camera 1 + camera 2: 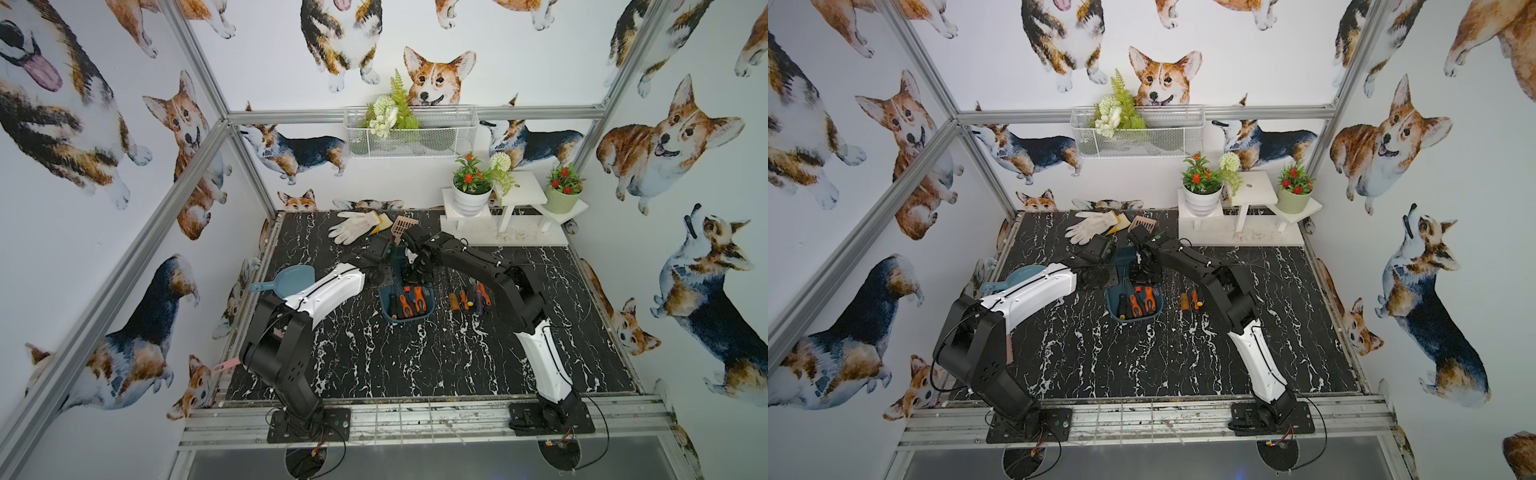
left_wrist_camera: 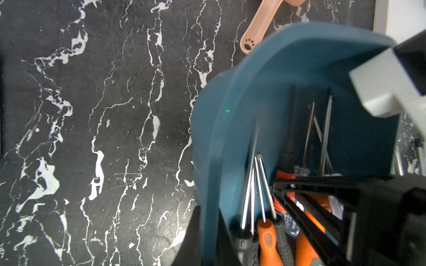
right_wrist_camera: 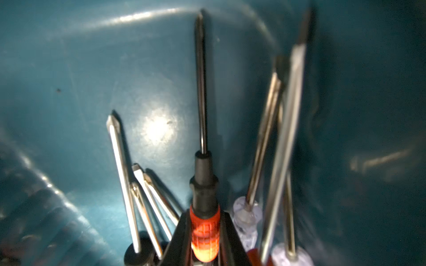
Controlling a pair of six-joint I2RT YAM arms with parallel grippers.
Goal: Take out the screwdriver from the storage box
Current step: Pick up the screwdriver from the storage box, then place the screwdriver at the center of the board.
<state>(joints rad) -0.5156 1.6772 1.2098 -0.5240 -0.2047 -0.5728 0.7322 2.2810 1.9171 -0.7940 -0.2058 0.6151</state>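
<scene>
Left fingers (image 2: pixel 192 241) closed, pinching the wall of the storage box (image 2: pixel 230 129). The box is smooth teal plastic with rounded corners, mid-table (image 1: pixel 374 365).
Contents: boxed screwdrivers (image 1: pixel 409 303) with steel shafts and orange-black or clear handles.
Right arm bent down over the box. Right fingers (image 3: pixel 181 244) clamped on the orange handle of one screwdriver (image 3: pixel 204 184), which lies inside the box.
Loose screwdrivers (image 1: pixel 467 299) lie on the table to the right.

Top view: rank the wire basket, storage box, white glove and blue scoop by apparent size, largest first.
1. wire basket, though it hangs higher and nearer the camera, which flatters it.
2. storage box, partly hidden.
3. white glove and blue scoop: these look alike, and the scoop is partly hidden, so I leave them unranked.
</scene>
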